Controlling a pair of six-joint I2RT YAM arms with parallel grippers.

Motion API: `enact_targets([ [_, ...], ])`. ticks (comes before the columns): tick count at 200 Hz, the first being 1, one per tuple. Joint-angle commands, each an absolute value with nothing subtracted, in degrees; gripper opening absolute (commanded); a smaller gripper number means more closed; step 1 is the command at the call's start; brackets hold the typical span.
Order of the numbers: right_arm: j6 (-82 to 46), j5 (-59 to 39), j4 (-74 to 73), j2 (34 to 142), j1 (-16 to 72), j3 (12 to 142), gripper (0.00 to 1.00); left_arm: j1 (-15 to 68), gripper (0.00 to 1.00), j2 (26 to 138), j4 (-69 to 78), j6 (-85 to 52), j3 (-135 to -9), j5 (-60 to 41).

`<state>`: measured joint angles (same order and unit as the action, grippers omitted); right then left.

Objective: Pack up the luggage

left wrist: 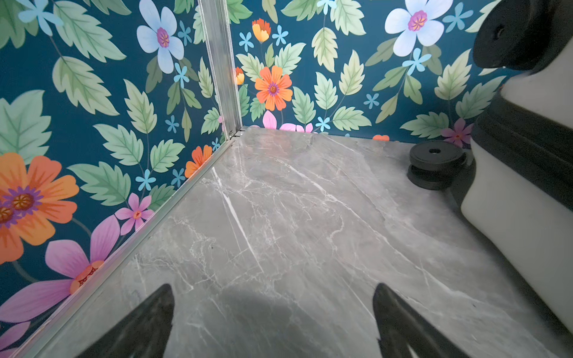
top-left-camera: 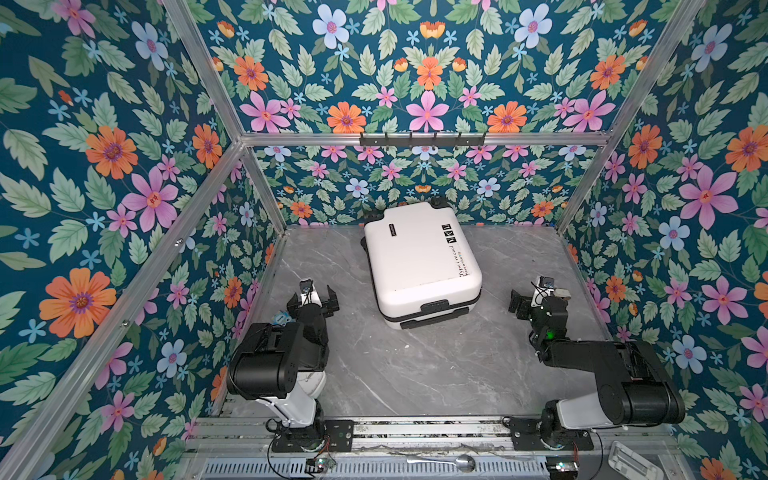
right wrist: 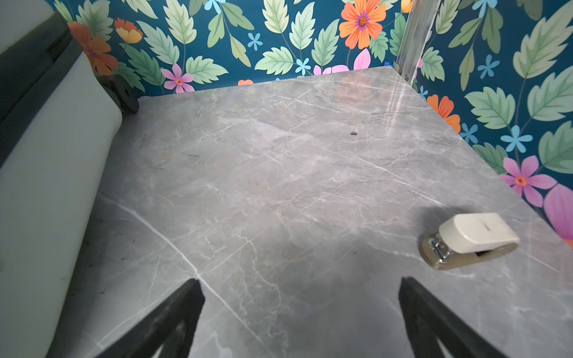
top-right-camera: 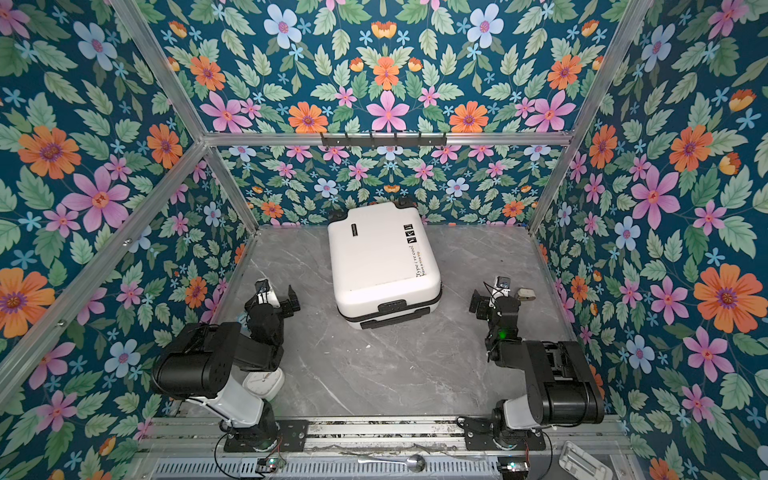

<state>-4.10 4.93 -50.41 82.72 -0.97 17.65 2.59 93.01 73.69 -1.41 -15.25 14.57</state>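
Lying flat and zipped shut at the back centre of the grey marble table [top-left-camera: 415, 374], the white luggage [top-left-camera: 419, 257] [top-right-camera: 382, 262] points its wheels at the floral rear wall and its handle at the arms. The left gripper [top-left-camera: 314, 298] [left wrist: 273, 288] and right gripper [top-left-camera: 536, 300] [right wrist: 300, 280] flank it, apart from the shell, jaws spread wide and empty. A cream stapler [right wrist: 471, 241] lies near the right gripper.

luggage [top-left-camera: 419, 259] lies on table [top-left-camera: 415, 374], centre-back.

I see black fingers on my left gripper [left wrist: 274, 289] and right gripper [right wrist: 300, 281]; left arm [top-left-camera: 270, 365] and right arm [top-left-camera: 631, 382] black over white base links [top-left-camera: 291, 405].
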Motion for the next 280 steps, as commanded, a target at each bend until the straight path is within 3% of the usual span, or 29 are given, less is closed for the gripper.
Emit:
enact_targets([
  [1, -4.04, 4.92, -50.71, 82.51, -1.01, 17.70, 0.99, 2.46, 1.00, 92.95, 74.45, -1.68, -15.32, 14.50],
  [280, -3.96, 4.57, -50.52, 82.44, -0.97, 17.92, 0.99, 2.46, 1.00, 92.78, 75.46, -1.41, -14.67, 14.83],
])
